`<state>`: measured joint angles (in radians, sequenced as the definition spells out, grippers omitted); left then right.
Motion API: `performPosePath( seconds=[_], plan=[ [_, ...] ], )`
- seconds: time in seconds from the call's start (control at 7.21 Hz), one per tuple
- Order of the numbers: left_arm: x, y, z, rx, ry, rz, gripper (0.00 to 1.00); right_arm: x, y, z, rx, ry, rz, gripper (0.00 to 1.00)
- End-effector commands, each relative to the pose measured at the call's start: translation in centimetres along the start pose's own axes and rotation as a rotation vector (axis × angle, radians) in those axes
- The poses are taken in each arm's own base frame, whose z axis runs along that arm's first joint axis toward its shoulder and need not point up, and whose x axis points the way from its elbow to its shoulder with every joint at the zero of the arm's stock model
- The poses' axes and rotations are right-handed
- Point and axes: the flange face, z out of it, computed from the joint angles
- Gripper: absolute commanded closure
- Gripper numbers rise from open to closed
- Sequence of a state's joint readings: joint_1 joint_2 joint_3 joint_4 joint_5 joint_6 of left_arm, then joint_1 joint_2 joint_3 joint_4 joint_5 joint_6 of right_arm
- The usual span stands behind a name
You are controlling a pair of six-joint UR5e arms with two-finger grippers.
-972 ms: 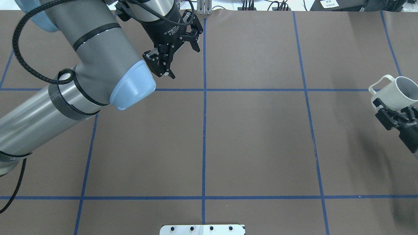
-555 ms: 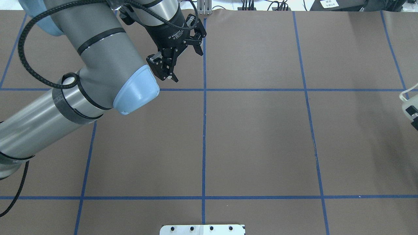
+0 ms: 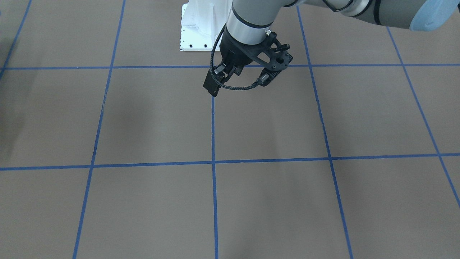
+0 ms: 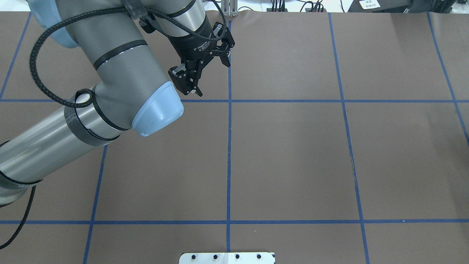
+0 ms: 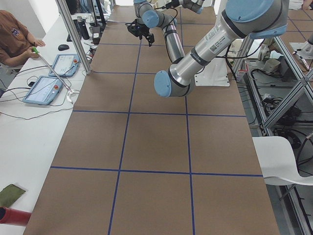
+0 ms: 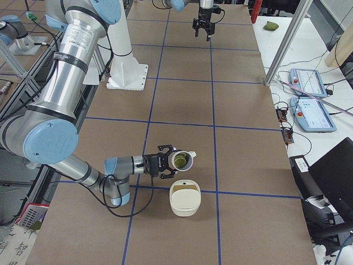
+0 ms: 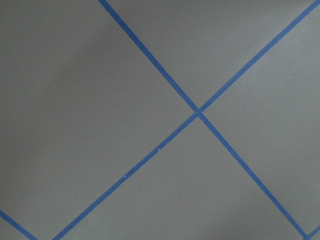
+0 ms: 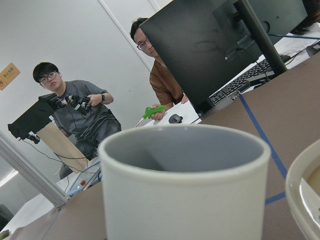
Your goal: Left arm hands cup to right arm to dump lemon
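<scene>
Cup (image 6: 189, 162) hung sideways at the right tool (image 6: 169, 162), near a cream bowl (image 6: 185, 206).
Lemon (image 6: 178, 161) sat inside; that tool's grip was unclear. Left tool (image 4: 213, 79) stood spread over the worktop (image 4: 293, 154).

Bright, even room light, soft shadows on brown table (image 3: 143, 118), cup (image 8: 185, 190) slightly blurred

Two fixed cameras looked steeply down on the brown, blue-taped table (image 4: 293, 154) from opposite long sides, both catching the thick grey-and-silver left arm (image 4: 121, 73) at their upper edges, two more looked along it from either end, and the wrist cameras sat close to bare tabletop and, at rim height, to the white mug (image 8: 185, 200).
</scene>
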<state>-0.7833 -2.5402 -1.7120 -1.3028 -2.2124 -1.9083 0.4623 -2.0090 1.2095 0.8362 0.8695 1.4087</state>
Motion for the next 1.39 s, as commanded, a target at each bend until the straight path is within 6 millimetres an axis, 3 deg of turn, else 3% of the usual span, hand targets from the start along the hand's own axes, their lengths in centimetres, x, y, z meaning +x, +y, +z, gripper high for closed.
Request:
performPosePath(
  seconds=[0.0,0.28,0.69,1.25],
  plan=[
    [0.0,0.0,0.0,0.002,0.001,-0.001,0.0,0.7,-0.6,-0.9,-0.011,-0.012,0.219,0.87],
    [0.0,0.0,-0.1,0.006,0.003,0.0,0.0,2.5,-1.8,-2.6,-0.019,-0.016,0.337,0.86],
    [0.0,-0.1,-0.1,0.009,0.004,0.0,0.0,2.4,-2.2,-2.2,0.003,-0.031,0.517,0.8],
    [0.0,0.0,-0.5,0.008,0.01,0.005,0.0,1.6,-1.8,0.0,0.03,-0.08,0.589,0.77]
  ],
)
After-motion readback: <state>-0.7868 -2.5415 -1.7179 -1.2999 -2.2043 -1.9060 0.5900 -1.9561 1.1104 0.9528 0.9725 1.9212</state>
